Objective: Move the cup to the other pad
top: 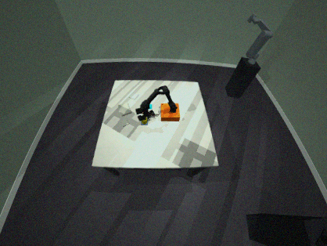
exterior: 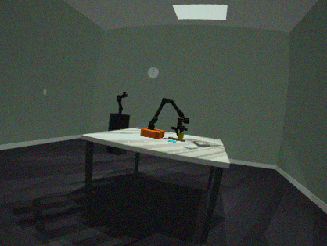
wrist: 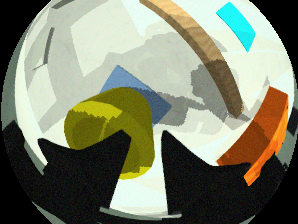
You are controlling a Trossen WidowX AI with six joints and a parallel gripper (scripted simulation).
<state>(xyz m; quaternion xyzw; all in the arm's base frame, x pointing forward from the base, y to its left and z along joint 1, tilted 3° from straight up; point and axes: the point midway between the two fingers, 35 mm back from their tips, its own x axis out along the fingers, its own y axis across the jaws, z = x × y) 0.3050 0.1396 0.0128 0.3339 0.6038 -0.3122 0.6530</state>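
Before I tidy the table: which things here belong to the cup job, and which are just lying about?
Part of the job:
- yellow cup
- blue pad beside it
- cyan pad, likely the target
- gripper, close to the cup

Lying about:
- wooden strip
- second arm on its stand, off the table

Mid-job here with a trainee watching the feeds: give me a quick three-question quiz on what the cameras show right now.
1. Multiple choice: what lies between the blue pad and the cyan pad? A) a wooden strip B) a spoon C) a second cup
2. True or false: the yellow cup is at the cyan pad.
3. Short answer: where is the cup relative to the fingers of the claw?
Key: 1 A. 2 False; it is at the blue pad. 3 Mostly behind one finger, with a gap showing at the other.
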